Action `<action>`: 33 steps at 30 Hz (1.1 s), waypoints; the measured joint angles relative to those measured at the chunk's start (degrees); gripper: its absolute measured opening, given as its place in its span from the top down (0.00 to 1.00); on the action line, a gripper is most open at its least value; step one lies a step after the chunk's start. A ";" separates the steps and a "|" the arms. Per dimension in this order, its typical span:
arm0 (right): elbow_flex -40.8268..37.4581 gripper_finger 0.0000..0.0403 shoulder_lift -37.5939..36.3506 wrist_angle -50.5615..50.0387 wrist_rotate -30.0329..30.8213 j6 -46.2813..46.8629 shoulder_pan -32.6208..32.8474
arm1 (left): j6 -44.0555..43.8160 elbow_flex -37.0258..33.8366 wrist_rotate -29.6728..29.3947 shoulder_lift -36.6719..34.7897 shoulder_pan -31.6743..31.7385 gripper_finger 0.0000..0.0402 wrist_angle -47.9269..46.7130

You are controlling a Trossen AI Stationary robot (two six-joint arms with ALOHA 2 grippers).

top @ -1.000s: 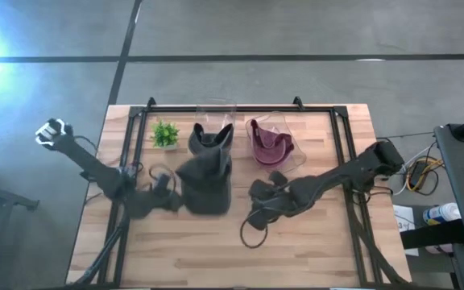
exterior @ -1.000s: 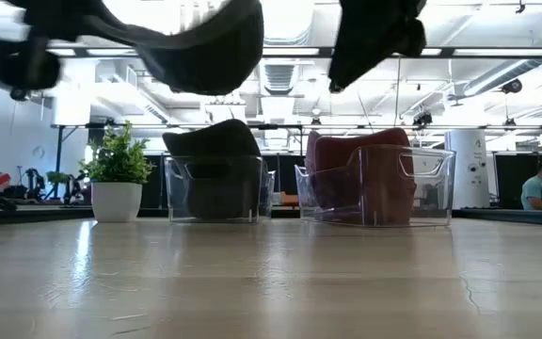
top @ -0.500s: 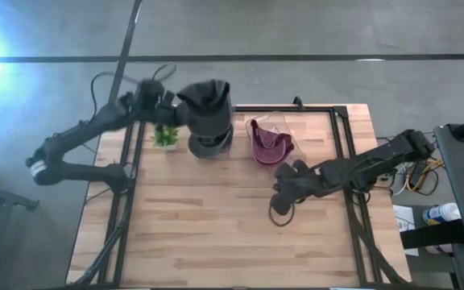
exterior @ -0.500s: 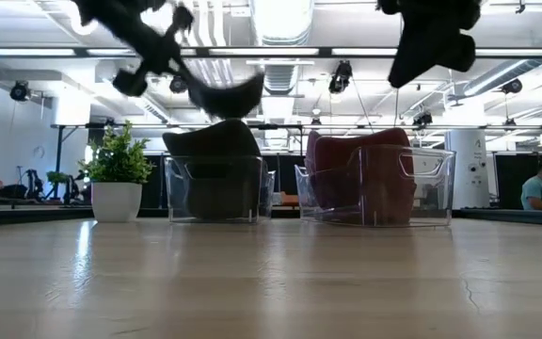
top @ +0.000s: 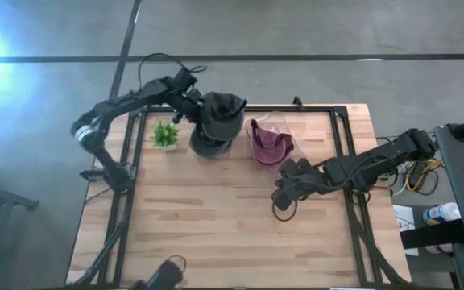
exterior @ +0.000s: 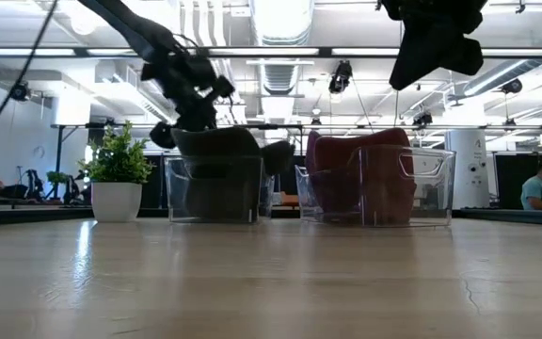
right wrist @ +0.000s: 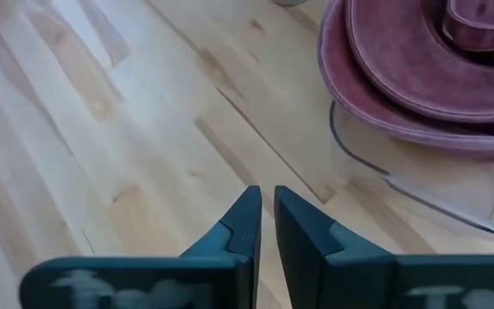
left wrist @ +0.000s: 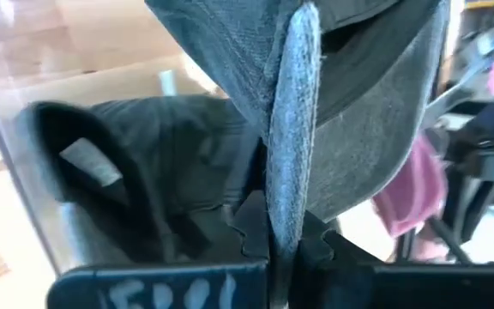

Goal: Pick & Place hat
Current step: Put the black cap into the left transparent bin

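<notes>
A pale wooden table (top: pixel 216 217) of butcher-block planks, framed at its edges by black metal rails, stands on a grey concrete floor (top: pixel 296 28) crossed by a dark seam. At the table's far edge the left gripper (top: pixel 202 110) pinches the brim of a dark grey hat (top: pixel 224 113), holding it over a clear bin (exterior: pixel 216 188) that already contains other dark hats (left wrist: pixel 135 172). In the left wrist view the two fingers press together on the hat's folded brim edge. Just beside that bin, a second clear bin (exterior: pixel 412 184) holds a stack of maroon hats (top: pixel 269 143). A small green plant (top: pixel 165 134) in a white pot sits at the bin's other side. The right gripper (top: pixel 284 192) hovers above the bare boards near the maroon hats, its fingers almost pressed together on nothing, a narrow gap between them. From table height, an open workshop shows beyond: strip lights, exposed ceiling ducts, and a person (exterior: pixel 539 185) seated at the far right.
</notes>
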 joint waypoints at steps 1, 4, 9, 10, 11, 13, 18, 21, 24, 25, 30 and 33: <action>0.15 0.92 0.00 0.00 0.02 0.02 -0.14 | 1.37 1.31 0.15 1.57 0.19 0.99 -1.90; 0.29 0.92 -0.04 -0.02 0.37 0.60 -0.24 | 5.23 4.37 0.04 4.90 0.70 0.99 -8.27; 0.31 0.92 0.02 -0.04 1.51 1.32 -0.45 | 8.15 5.99 -1.61 5.31 0.70 0.99 -16.80; 0.31 0.92 0.04 -0.04 1.49 1.13 -0.56 | 8.14 5.74 -1.62 5.03 0.72 0.99 -17.82; 0.31 0.92 0.04 -0.01 1.49 0.91 -0.73 | 7.85 5.71 -1.66 4.62 0.72 0.98 -18.90; 0.31 0.92 0.02 0.07 1.50 0.23 -1.14 | 7.85 5.88 -1.56 3.10 0.62 0.97 -20.69; 0.35 0.92 0.00 1.74 1.49 -2.17 -3.16 | 7.20 6.63 -3.15 -3.22 0.04 0.99 -19.98; 0.37 0.92 0.00 6.28 1.19 -5.32 -4.84 | 6.18 5.86 -3.36 -5.62 0.33 0.99 -20.81; 0.39 0.92 0.00 13.12 -2.35 -8.87 -7.20 | 6.01 4.02 -3.55 -7.06 0.29 0.98 -22.47; 0.39 0.92 -0.01 15.45 -3.85 -9.86 -8.14 | 5.81 3.20 -3.43 -7.35 0.15 0.98 -22.57; 0.46 0.92 0.33 22.86 -6.51 -12.74 -11.47 | 4.23 -1.19 -3.37 -8.89 -0.04 0.99 -22.40; 0.46 0.92 0.33 23.58 -6.69 -13.10 -12.58 | 3.50 -3.21 -2.99 -8.95 0.07 0.98 -22.05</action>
